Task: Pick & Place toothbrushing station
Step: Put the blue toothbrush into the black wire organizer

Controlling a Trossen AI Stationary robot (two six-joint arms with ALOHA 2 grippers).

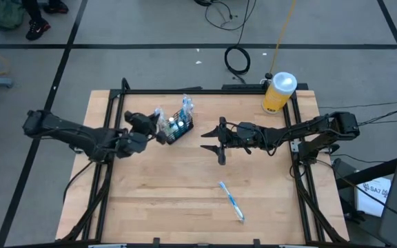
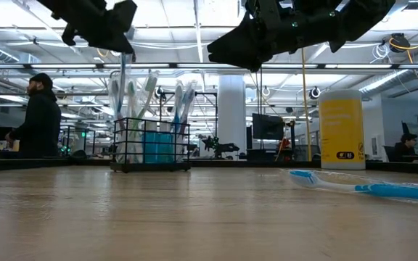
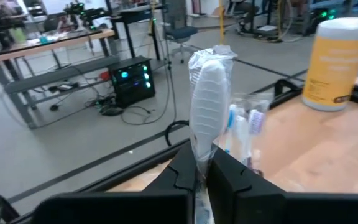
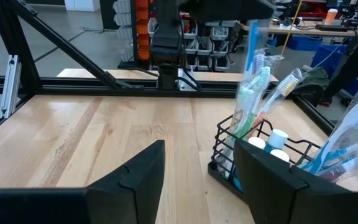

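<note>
The toothbrushing station, a black wire caddy, stands on the wooden table left of centre, with several toothbrushes upright in it. My left gripper hovers just left of it, shut on a toothbrush in a clear wrapper. My right gripper hangs open above the table to the caddy's right, facing it, with nothing between its fingers. A blue toothbrush lies flat near the front edge. My left gripper pinches the wrapped toothbrush between its two fingers, on the handle just below the head. The head stands out beyond the fingertips. In the low view the brush runs straight down from the gripper to the caddy's left end; whether it touches the caddy I cannot tell.
A yellow bottle with a white cap stands at the far right corner. Black frame rails run along the table's sides. Bare wood lies between the caddy and the front edge.
</note>
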